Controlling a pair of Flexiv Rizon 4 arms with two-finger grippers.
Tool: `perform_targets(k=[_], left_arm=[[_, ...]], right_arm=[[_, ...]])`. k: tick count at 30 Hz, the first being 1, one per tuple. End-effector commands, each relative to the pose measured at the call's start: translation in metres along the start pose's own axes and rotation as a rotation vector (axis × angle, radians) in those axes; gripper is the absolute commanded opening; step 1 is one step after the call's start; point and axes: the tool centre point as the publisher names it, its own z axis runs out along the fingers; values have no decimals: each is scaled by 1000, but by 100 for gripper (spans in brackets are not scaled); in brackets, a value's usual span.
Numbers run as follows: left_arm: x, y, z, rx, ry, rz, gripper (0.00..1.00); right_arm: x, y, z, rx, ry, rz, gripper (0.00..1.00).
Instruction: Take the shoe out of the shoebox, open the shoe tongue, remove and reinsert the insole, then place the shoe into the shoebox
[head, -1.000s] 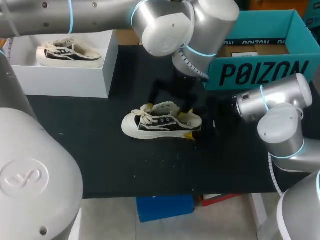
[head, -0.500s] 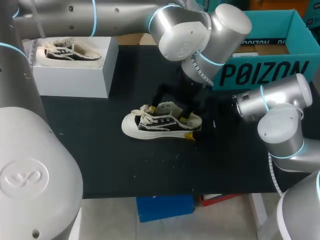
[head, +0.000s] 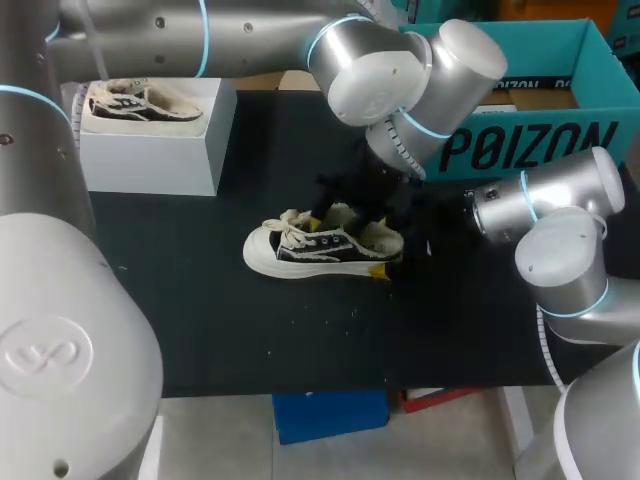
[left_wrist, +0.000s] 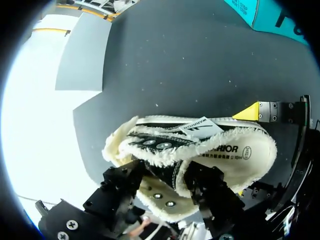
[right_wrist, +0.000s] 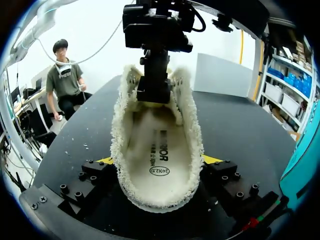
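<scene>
While clamping the shoe (head: 320, 247) at the heel from both sides with the right gripper (right_wrist: 159, 161), pinching its tongue (left_wrist: 167, 172) narrowly with the left gripper (left_wrist: 167, 189) from above. Standing sole-down on the black table (head: 200, 310), between white box (head: 150, 160) and teal box (head: 520, 150), outside both.

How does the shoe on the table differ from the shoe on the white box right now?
The shoe on the table rests on the black tabletop; the shoe on the white box sits raised. The right gripper clamps the heel of the shoe on the table and the left gripper pinches its tongue; the shoe on the white box is untouched. Both are black-and-cream, toes pointing the same way.
</scene>
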Motion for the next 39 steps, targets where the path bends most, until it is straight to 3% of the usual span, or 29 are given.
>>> perform_targets(k=[1,13,27,39], left_arm=[[0,0,-1,-1,0,4,0],[-4,4,-22,36,35,17,0],[-42,6,-48,110,107,-67,0],[-79,22,-22,81,40,-134,0]], right_arm=[[0,-2,3,1,-1,1,0],[0,-2,3,1,-1,1,0],[0,-2,3,1,-1,1,0],[0,-2,3,1,-1,1,0]])
